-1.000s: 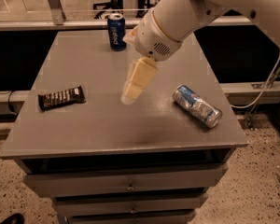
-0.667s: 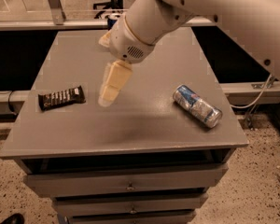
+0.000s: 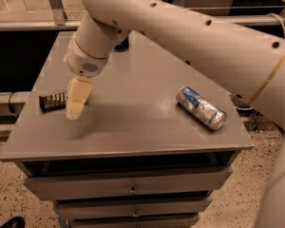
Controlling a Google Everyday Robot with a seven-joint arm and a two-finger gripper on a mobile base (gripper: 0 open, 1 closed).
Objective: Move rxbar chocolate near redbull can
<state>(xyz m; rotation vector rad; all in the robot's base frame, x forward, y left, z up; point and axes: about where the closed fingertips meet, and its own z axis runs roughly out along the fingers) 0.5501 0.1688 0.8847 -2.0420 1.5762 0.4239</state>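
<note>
The rxbar chocolate [image 3: 52, 101] is a dark flat bar with white lettering lying near the left edge of the grey table [image 3: 133, 127]. Its right end is hidden behind my gripper. My gripper [image 3: 74, 113] points down on the bar's right end, with its cream tip low over the table. I cannot tell whether it touches the bar. The redbull can [image 3: 201, 107], silver and light blue, lies on its side at the right of the table, far from the bar.
A dark-blue can [image 3: 123, 44] stands at the back of the table, mostly hidden behind my arm [image 3: 180, 27], which crosses over from the upper right. Drawers [image 3: 128, 186] sit under the tabletop. Speckled floor lies around it.
My gripper has swung left and down from the middle of the table to the right end of the rxbar. The bar and the cans have not moved.
</note>
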